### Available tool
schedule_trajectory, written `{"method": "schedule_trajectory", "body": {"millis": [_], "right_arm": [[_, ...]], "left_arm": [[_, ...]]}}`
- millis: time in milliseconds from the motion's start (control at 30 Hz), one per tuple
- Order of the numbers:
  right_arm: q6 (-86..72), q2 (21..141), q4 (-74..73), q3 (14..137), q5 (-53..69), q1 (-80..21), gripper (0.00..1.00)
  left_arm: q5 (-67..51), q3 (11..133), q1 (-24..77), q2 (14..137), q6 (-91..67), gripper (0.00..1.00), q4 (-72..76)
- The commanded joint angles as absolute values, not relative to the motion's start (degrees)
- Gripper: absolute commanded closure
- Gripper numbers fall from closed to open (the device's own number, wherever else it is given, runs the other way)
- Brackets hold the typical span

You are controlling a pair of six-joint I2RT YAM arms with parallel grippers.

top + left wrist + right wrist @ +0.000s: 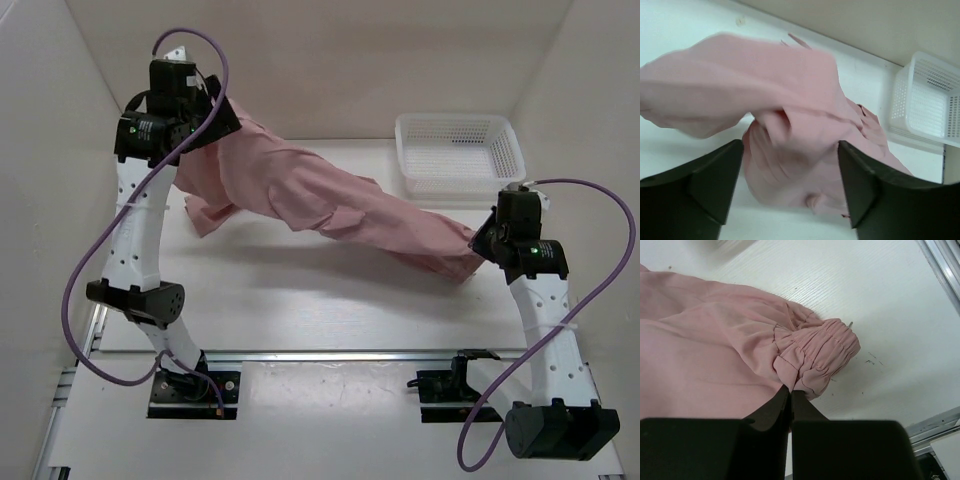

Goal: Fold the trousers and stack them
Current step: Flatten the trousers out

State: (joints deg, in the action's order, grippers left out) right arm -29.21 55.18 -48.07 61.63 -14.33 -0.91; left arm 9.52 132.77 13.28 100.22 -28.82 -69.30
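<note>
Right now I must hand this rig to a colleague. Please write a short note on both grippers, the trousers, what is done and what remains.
Left gripper: open, fingers wide apart over the trousers at their far-left end, seemingly pinching nothing.
Right gripper: shut on a gathered cuff.
The trousers lie stretched and crumpled across the table, near the white basket.
Done: no neat fold yet.
Left: flatten, fold, stack.

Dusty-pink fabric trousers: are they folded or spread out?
Spread out, not folded: the dusty-pink fabric trousers stretch across the white table, one gathered cuff pinched in the right gripper.
</note>
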Motion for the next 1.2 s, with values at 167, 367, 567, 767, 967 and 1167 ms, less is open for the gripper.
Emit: {"method": "schedule_trajectory", "body": {"millis": [167,367,567,767,967,1167], "right_arm": [[-27.8,52.3,-48.8,62.1,-18.4,-0.6,1.00],[-27.8,52.9,-48.8,61.0,-17.8,-0.6,1.00],[-28.3,54.0,-47.5,61.0,-16.1,-0.6,1.00],[-27.8,54.0,-47.0,61.0,-15.6,-0.6,1.00],[-27.2,52.9,-47.0,60.5,-14.5,-0.6,1.00],[-27.2,51.9,-48.1,59.9,-14.5,-0.6,1.00]], "left_arm": [[10.5,135.2,13.4,109.4,-27.6,0.00,-79.0],[14.1,115.0,8.4,93.5,-26.3,0.74,-75.1],[6.9,84.4,0.1,77.6,-30.2,0.90,-65.7],[-5.7,65.0,-6.8,73.8,-30.8,0.07,-56.2],[-2.9,68.8,-7.6,84.0,-31.9,0.28,-50.8],[-2.4,74.3,-8.2,96.9,-31.3,0.12,-48.8]]}}
